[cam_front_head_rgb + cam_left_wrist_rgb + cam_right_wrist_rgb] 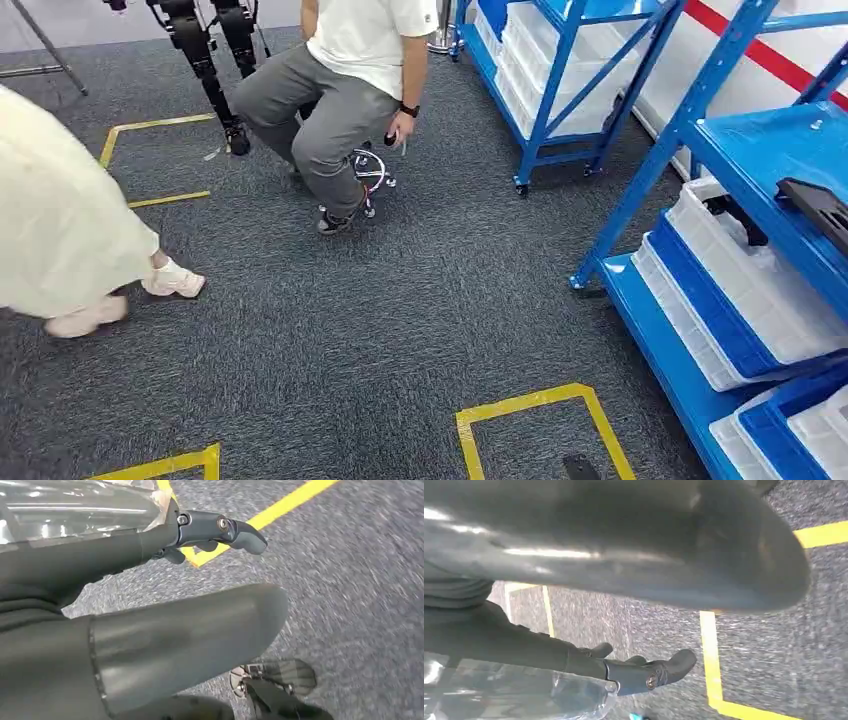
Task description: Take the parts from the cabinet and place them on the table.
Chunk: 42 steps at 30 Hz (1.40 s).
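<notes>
A blue shelving cabinet [700,130] stands at the right in the head view, with white and blue bins [760,280] on its lower shelves. A black part [815,205] lies on its upper shelf, and another dark part [735,215] sticks out of a bin below. My left hand [175,635] hangs over the grey carpet, fingers [220,530] stretched out, holding nothing. My right hand [624,570] hangs the same way, its fingers [649,675] extended and empty. No table is in view.
A person [340,90] sits on a wheeled stool ahead. Another person [60,220] in pale clothes walks at the left. Dark robot legs [215,60] stand behind. A second blue rack [560,60] is at the back. Yellow tape [540,410] marks squares on the carpet.
</notes>
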Each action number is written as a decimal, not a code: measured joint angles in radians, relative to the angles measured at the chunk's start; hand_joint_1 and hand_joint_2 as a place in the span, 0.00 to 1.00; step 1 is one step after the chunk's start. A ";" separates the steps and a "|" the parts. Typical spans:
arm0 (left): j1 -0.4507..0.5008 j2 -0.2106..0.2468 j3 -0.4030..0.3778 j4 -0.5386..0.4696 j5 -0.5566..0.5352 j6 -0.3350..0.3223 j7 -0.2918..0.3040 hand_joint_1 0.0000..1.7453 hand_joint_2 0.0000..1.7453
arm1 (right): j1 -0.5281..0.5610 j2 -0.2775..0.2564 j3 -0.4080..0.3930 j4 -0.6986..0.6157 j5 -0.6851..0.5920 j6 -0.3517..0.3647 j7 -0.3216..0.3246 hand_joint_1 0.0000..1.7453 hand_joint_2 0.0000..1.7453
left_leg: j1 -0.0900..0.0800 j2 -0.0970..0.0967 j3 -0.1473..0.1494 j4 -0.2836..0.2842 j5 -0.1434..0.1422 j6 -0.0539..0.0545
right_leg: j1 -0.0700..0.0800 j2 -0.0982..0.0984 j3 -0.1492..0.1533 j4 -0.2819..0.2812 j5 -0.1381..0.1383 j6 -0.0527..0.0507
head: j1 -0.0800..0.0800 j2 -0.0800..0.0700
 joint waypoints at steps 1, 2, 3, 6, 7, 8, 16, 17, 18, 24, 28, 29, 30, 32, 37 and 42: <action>0.000 0.000 0.000 0.000 0.000 0.000 0.000 0.00 0.00 | 0.000 0.000 0.000 0.000 0.000 0.000 0.000 0.00 0.00 | -0.001 0.002 0.001 0.000 -0.001 -0.002 | 0.002 -0.001 0.002 -0.001 0.001 0.000 | 0.000 0.000; 0.000 0.000 0.000 0.000 0.000 0.000 0.000 0.00 0.00 | 0.000 0.000 0.000 0.000 -0.001 0.000 0.000 0.00 0.00 | -0.002 0.003 0.001 0.000 -0.002 -0.003 | 0.004 -0.002 0.004 -0.002 0.003 -0.001 | 0.001 0.000; 0.002 -0.002 0.000 0.000 0.000 0.000 -0.002 0.00 0.00 | -0.001 0.000 0.000 0.000 -0.001 0.000 0.000 0.00 0.00 | 0.000 0.010 0.006 -0.001 -0.004 -0.008 | 0.013 0.004 0.006 -0.005 0.007 -0.007 | 0.001 0.000; -0.001 -0.005 -0.001 -0.002 -0.003 -0.002 -0.006 0.00 0.00 | 0.004 -0.005 0.000 0.000 -0.005 -0.008 -0.004 0.00 0.00 | 0.013 -0.090 -0.060 0.194 -0.138 -0.039 | -0.007 0.101 0.016 -0.015 0.018 -0.063 | -0.015 0.000; 0.001 -0.004 -0.001 -0.002 -0.003 -0.003 -0.008 0.00 0.00 | 0.004 -0.005 0.000 0.000 -0.005 -0.009 -0.005 0.00 0.00 | 0.013 -0.098 -0.101 0.271 -0.166 -0.040 | -0.004 0.117 0.015 -0.015 0.018 -0.064 | -0.014 0.000; 0.004 -0.003 -0.001 -0.001 -0.004 -0.006 -0.008 0.00 0.00 | 0.007 -0.005 0.000 0.000 -0.007 -0.010 -0.004 0.00 0.00 | 0.013 -0.099 -0.127 0.312 -0.169 -0.041 | -0.002 0.134 0.016 -0.015 0.018 -0.063 | -0.016 0.000; -0.002 0.004 -0.001 -0.001 -0.010 -0.017 -0.017 0.00 0.00 | 0.007 -0.001 0.000 0.000 -0.010 -0.011 -0.003 0.00 0.00 | 0.017 -0.164 -0.018 0.017 0.003 -0.030 | 0.004 0.236 0.002 -0.005 0.016 -0.035 | -0.014 0.000; -0.002 0.004 -0.001 -0.001 -0.010 -0.017 -0.018 0.00 0.00 | 0.008 -0.001 0.000 0.000 -0.011 -0.011 -0.002 0.00 0.00 | 0.015 -0.152 -0.016 0.013 0.007 -0.022 | 0.003 0.248 -0.009 -0.009 0.018 -0.026 | -0.015 0.000; -0.003 0.003 -0.001 -0.001 -0.011 -0.017 -0.021 0.00 0.00 | 0.008 -0.001 0.000 0.000 -0.011 -0.011 -0.001 0.00 0.00 | 0.023 -0.137 -0.011 -0.001 0.017 -0.009 | 0.008 0.238 -0.007 -0.001 0.015 -0.021 | -0.013 0.000; 0.001 0.006 -0.001 -0.001 -0.011 -0.016 -0.023 0.00 0.00 | 0.000 0.005 0.000 0.000 -0.013 -0.010 0.001 0.00 0.00 | 0.014 -0.055 -0.011 -0.008 0.018 0.005 | -0.003 0.118 -0.165 0.312 -0.112 -0.014 | -0.004 0.000; 0.000 0.006 -0.001 -0.001 -0.011 -0.016 -0.024 0.00 0.00 | -0.002 0.005 0.000 0.000 -0.014 -0.010 0.002 0.00 0.00 | 0.016 -0.009 -0.004 -0.006 0.011 -0.008 | -0.016 0.055 0.006 0.007 -0.006 0.024 | -0.002 0.000; 0.000 0.008 -0.001 -0.001 -0.011 -0.016 -0.024 0.00 0.00 | -0.004 0.009 0.000 0.000 -0.014 -0.010 0.002 0.00 0.00 | 0.006 -0.002 -0.002 -0.005 0.005 -0.017 | -0.007 0.020 0.011 -0.002 0.000 0.011 | 0.000 0.000; 0.000 0.007 -0.001 -0.001 -0.011 -0.015 -0.025 0.00 0.00 | -0.007 0.009 0.000 0.000 -0.015 -0.010 0.003 0.00 0.00 | 0.007 0.010 0.004 -0.005 0.002 -0.024 | 0.002 0.033 0.011 -0.004 0.006 -0.002 | -0.004 0.000; -0.003 0.007 -0.001 -0.001 -0.011 -0.013 -0.024 0.00 0.00 | -0.009 0.008 0.000 0.000 -0.014 -0.010 0.006 0.00 0.00 | 0.009 0.029 0.014 -0.010 0.002 -0.034 | 0.004 0.054 0.007 -0.004 0.007 -0.017 | -0.008 0.000; -0.005 0.007 -0.001 -0.002 -0.011 -0.011 -0.029 0.00 0.00 | -0.020 0.011 0.001 0.000 -0.013 -0.010 0.013 0.00 0.00 | 0.024 -0.091 -0.083 0.206 -0.129 -0.053 | -0.014 0.110 0.013 -0.011 0.014 -0.055 | -0.021 0.000; 0.002 0.010 -0.001 -0.002 -0.018 -0.012 -0.029 0.00 0.00 | -0.020 0.015 0.001 0.000 -0.013 -0.007 0.015 0.00 0.00 | 0.024 -0.110 -0.086 0.164 -0.036 -0.041 | -0.006 0.186 0.016 -0.009 0.016 -0.057 | -0.021 0.000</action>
